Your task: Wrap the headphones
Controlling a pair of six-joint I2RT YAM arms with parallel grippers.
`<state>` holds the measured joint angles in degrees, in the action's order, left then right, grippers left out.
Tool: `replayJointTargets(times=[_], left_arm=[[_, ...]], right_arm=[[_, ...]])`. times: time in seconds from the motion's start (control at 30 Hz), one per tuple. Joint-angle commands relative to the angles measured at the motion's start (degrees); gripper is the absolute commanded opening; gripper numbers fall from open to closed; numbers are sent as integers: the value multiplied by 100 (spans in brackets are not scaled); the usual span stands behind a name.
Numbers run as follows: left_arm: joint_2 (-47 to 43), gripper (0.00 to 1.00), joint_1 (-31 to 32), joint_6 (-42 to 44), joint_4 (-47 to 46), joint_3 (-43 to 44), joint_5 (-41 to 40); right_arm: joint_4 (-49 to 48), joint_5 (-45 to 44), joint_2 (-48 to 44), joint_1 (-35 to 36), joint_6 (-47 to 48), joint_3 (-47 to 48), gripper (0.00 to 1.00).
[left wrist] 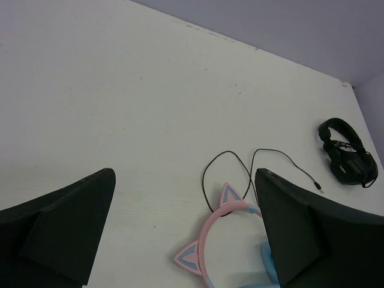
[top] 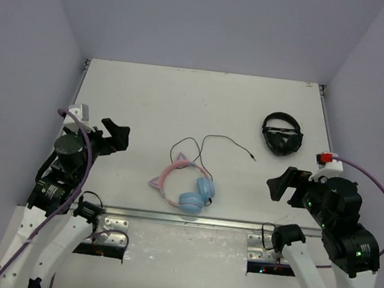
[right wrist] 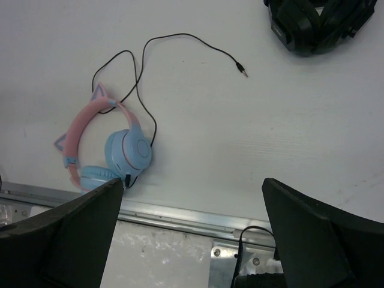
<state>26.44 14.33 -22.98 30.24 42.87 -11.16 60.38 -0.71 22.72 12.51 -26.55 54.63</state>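
Note:
The headphones (top: 186,185), with a pink cat-ear headband and light-blue ear cups, lie flat near the table's front edge; they also show in the left wrist view (left wrist: 211,245) and the right wrist view (right wrist: 108,150). Their thin black cable (top: 209,143) loops loosely behind them and ends in a plug (top: 254,158). My left gripper (top: 116,136) is open and empty, left of the headphones and above the table. My right gripper (top: 280,184) is open and empty, to their right.
All-black headphones (top: 281,134) lie at the back right of the table; they also show in the left wrist view (left wrist: 347,153) and the right wrist view (right wrist: 315,18). A metal rail (top: 191,219) runs along the table's front edge. Grey walls enclose the table.

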Motion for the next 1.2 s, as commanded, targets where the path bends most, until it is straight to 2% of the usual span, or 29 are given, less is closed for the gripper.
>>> replayJointTargets(times=[0.0,0.07,0.1,0.17,0.2,0.23,0.27,0.3,0.33,0.37,0.47,0.6,0.63,0.8,0.9,0.93,0.97,1.1,1.17], left_arm=[[238,100,35,328,-361,142,339],[834,100,35,523,-439,318,771],[1072,100,35,462,-579,344,1478],[2002,100,61,339,-1296,284,2708],[2354,100,131,286,-1414,318,2855],[3140,100,506,346,-1415,388,2778],[3514,100,797,399,-1233,536,2003],[4118,100,1061,435,-1196,521,1595],[4368,100,1507,348,-1144,512,1242],[4588,100,1677,295,-1334,294,926],[5221,100,1942,-30,-2222,-338,1089],[5881,95,2267,13,-2654,-499,1089],[5951,90,2311,22,-2690,-517,1089],[6558,80,2715,13,-2550,-438,765],[6761,58,2812,22,-2348,-263,501],[6761,43,2830,4,-2269,-227,353],[6700,36,2873,-48,-2172,-201,264],[6156,30,3067,-136,-1340,1,-87],[5666,19,3189,-241,-995,203,-395]], right_arm=[[-438,542,22,-12,18,-49,99],[-649,1122,-92,-12,105,-224,99],[-955,1770,-145,-12,97,-495,99],[-1255,2214,-198,-12,-69,-733,99],[-1422,2346,-172,-3,-122,-848,99],[-1441,2495,-111,-12,-158,-849,99],[-1433,2566,12,-12,-167,-823,99],[-1415,2611,57,-3,-175,-805,99],[-1432,2672,101,-3,-193,-822,99],[-1511,2760,110,-12,-332,-892,99],[-1933,3348,153,-12,-483,-1200,99],[-1714,3517,224,-12,-246,-1192,99],[-1653,3395,207,-3,-159,-1183,99],[-1731,3200,-118,-3,-210,-1402,99],[-1968,3296,-171,-12,-368,-1622,99],[-1995,3331,-163,-3,-378,-1648,99],[-1995,3401,-128,-12,-386,-1657,99],[-1969,3367,-66,-12,-360,-1614,99],[-2073,3341,-92,-3,-413,-1649,99]])
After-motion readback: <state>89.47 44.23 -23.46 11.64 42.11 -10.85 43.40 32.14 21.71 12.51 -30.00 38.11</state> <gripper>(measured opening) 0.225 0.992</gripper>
